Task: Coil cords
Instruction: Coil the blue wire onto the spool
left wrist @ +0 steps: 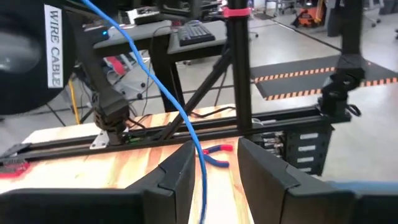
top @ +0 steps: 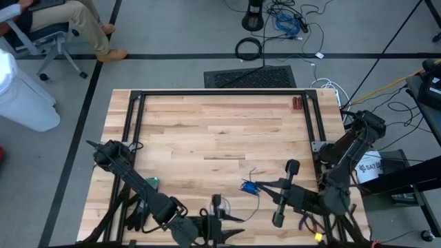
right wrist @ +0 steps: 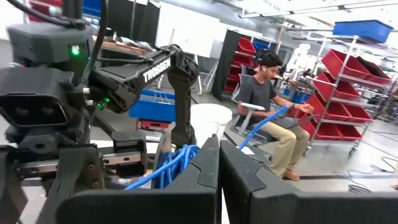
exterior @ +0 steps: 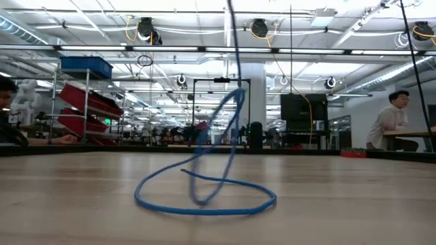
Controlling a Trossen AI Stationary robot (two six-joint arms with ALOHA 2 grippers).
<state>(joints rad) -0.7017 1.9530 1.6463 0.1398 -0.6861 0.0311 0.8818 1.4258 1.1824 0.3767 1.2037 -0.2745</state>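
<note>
The blue cord (top: 249, 186) is a small bundle near the table's near edge, with a thin tail (top: 256, 201) trailing toward the near side. In the low view a loop of it (exterior: 204, 204) lies on the wood and a strand rises from it. My right gripper (top: 257, 186) is shut on the bundle. My left gripper (top: 217, 202) is open at the near edge, pointing toward the right. In the left wrist view a blue strand (left wrist: 168, 99) runs between its fingers (left wrist: 214, 163). My right gripper (right wrist: 219, 146) pinches the cord between its two shut fingers. The looped bundle (right wrist: 177, 163) bulges out on one side of the fingers, and a single strand (right wrist: 264, 126) leaves on the other. The fingers come in about level from the table's right. My left gripper has the strand between its open fingers; I cannot tell whether it touches.
Red-handled pliers (top: 295, 104) lie at the far right by the black frame rail (top: 220, 93). A small green object (top: 152, 182) lies near the left arm. A thick black cable ring (top: 249, 48) lies on the floor beyond the table. A person (right wrist: 267, 106) sits beyond the table.
</note>
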